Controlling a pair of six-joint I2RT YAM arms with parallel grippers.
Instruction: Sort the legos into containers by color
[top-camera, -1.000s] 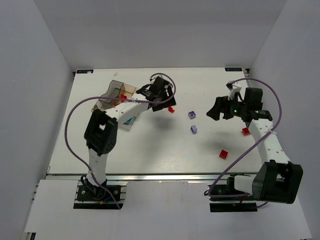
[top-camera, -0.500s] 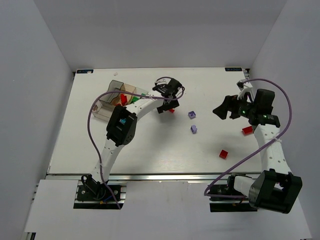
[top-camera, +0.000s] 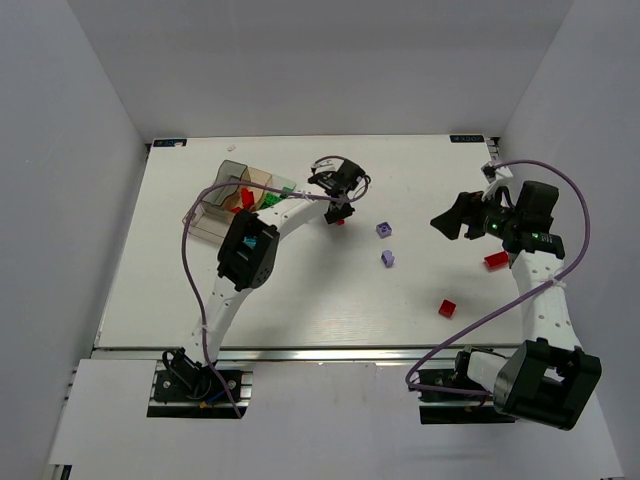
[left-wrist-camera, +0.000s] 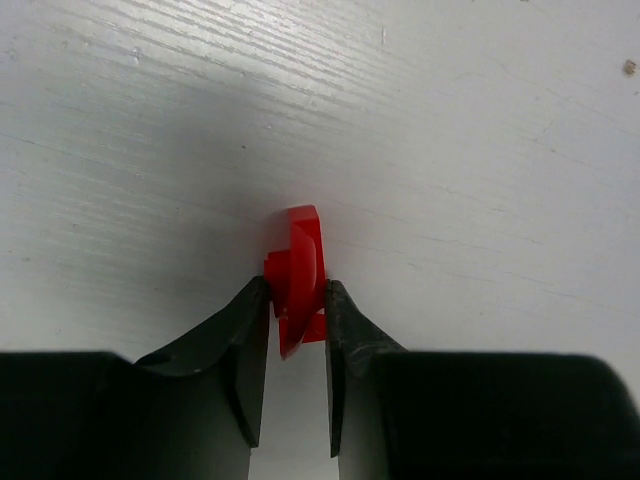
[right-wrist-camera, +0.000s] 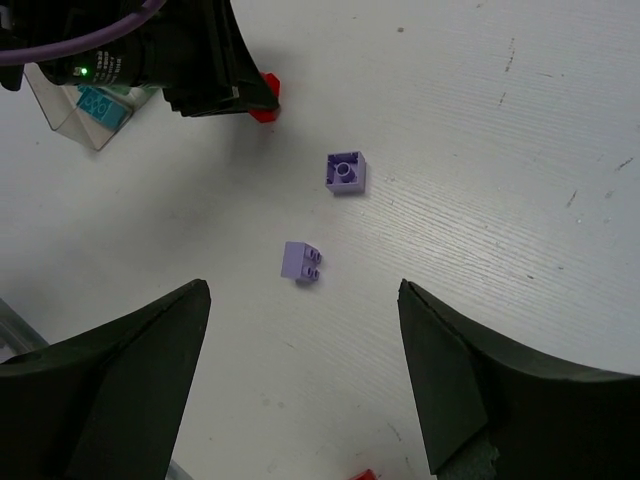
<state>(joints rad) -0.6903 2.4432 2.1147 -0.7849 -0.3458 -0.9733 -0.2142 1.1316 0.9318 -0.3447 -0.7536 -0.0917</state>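
Note:
My left gripper (left-wrist-camera: 296, 290) is down at the table, jaws shut on a red lego (left-wrist-camera: 298, 268) pinched between both fingertips; from above it (top-camera: 338, 205) stands right of the containers (top-camera: 232, 171), a clear tray with red and green legos inside. Two light purple legos (top-camera: 383, 230) (top-camera: 387, 259) lie mid-table, also in the right wrist view (right-wrist-camera: 345, 171) (right-wrist-camera: 301, 262). My right gripper (top-camera: 450, 221) hovers open to their right with nothing between its fingers (right-wrist-camera: 303, 290).
Two more red legos (top-camera: 494, 261) (top-camera: 447, 308) lie on the right side of the table near the right arm. The right wrist view shows the tray's corner (right-wrist-camera: 70, 125) with a cyan lego (right-wrist-camera: 100, 103) in it.
My left gripper came down over the red lego by the tray and its jaws closed onto it. The right gripper drifted a little right, staying open.

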